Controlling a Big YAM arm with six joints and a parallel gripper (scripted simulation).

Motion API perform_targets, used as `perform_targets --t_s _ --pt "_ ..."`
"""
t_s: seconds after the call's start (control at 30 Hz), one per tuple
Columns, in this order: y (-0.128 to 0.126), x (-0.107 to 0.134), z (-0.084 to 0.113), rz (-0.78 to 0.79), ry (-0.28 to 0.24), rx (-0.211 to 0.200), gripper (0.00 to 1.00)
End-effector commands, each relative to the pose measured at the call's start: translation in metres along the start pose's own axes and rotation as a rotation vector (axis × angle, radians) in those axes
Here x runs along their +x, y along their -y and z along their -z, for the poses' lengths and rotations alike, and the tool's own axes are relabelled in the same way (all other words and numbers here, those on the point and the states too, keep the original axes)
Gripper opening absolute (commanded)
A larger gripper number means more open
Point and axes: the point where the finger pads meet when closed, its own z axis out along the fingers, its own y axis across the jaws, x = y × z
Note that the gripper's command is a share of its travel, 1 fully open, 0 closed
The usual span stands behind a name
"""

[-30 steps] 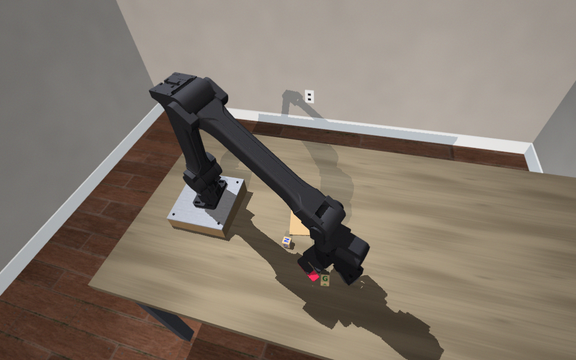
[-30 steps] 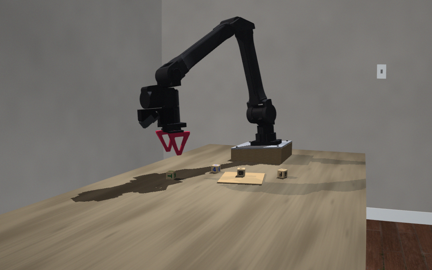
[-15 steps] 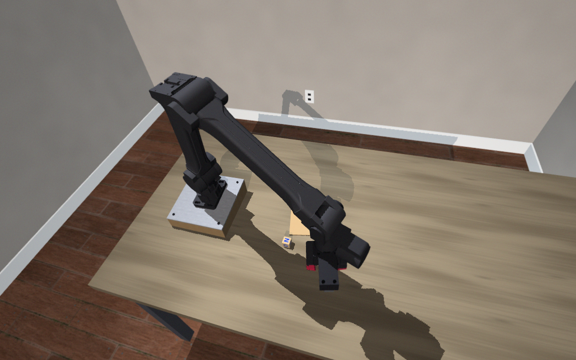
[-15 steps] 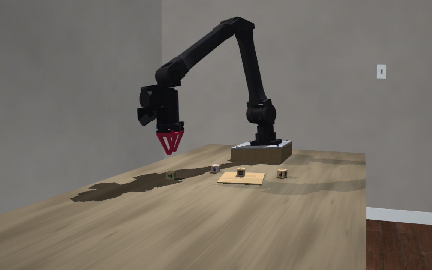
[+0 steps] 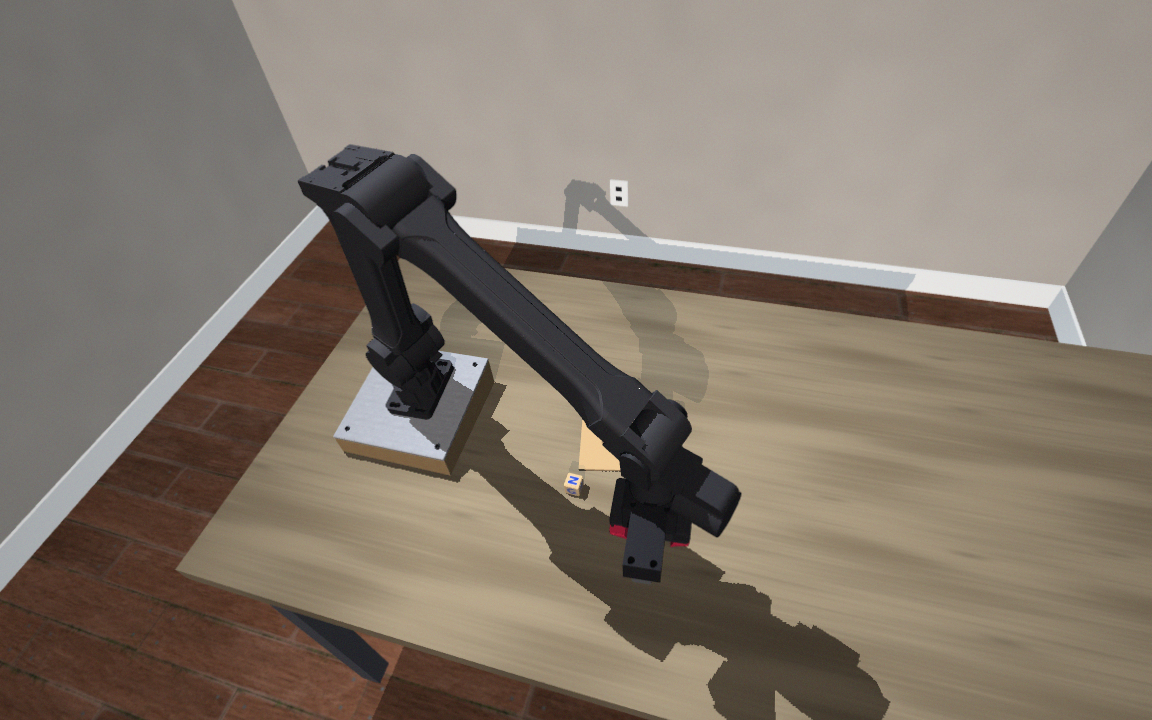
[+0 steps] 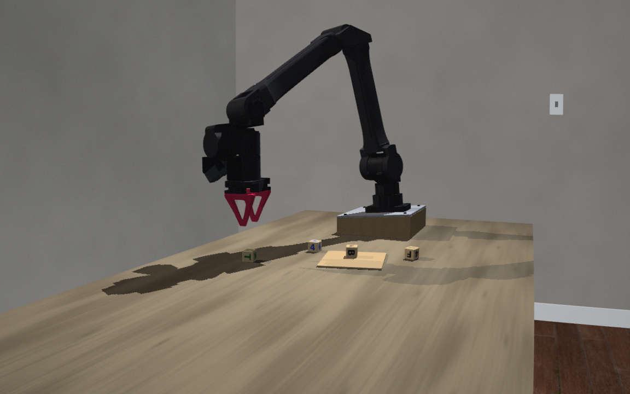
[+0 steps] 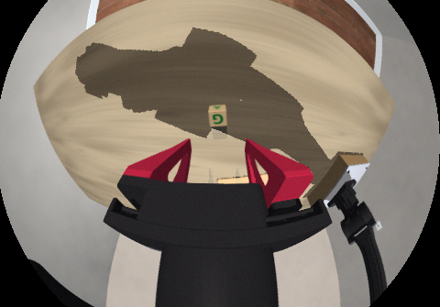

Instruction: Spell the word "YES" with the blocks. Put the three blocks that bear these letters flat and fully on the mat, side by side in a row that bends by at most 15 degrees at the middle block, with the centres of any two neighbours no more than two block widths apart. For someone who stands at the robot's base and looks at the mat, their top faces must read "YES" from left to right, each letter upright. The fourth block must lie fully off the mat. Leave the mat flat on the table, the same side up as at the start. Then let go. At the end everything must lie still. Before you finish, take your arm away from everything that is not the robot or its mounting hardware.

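My gripper (image 5: 648, 537) (image 6: 249, 222) (image 7: 218, 144) points down, partly open and empty, well above the table. The block with a green G on top (image 6: 249, 255) (image 7: 217, 115) stands on the table in shadow, ahead of the fingertips in the wrist view; the arm hides it in the top view. The block with a blue N on top (image 5: 573, 484) (image 6: 314, 245) stands off the mat, beside it. A block with a black B on its side (image 6: 351, 251) stands on the tan mat (image 5: 598, 452) (image 6: 371, 263) (image 7: 231, 180). Another black-lettered block (image 6: 411, 253) stands off the mat, right in the exterior view.
The robot's base plinth (image 5: 450, 452) (image 6: 373, 227) (image 7: 335, 174) stands on the table behind the blocks. The arm hides most of the mat in the top view. The arm's dark shadow crosses the table around the G block. The top faces of the two black-lettered blocks are unreadable.
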Motion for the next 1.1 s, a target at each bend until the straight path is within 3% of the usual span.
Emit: perform_targets --t_s 0.0,0.5,1.07 --pt "-0.015 -0.005 0.014 -0.014 0.024 -0.038 0.59" --pt "-0.015 -0.004 0.013 -0.010 0.023 -0.037 0.59" --pt "-0.004 -0.002 -0.012 -0.008 0.010 -0.008 0.59"
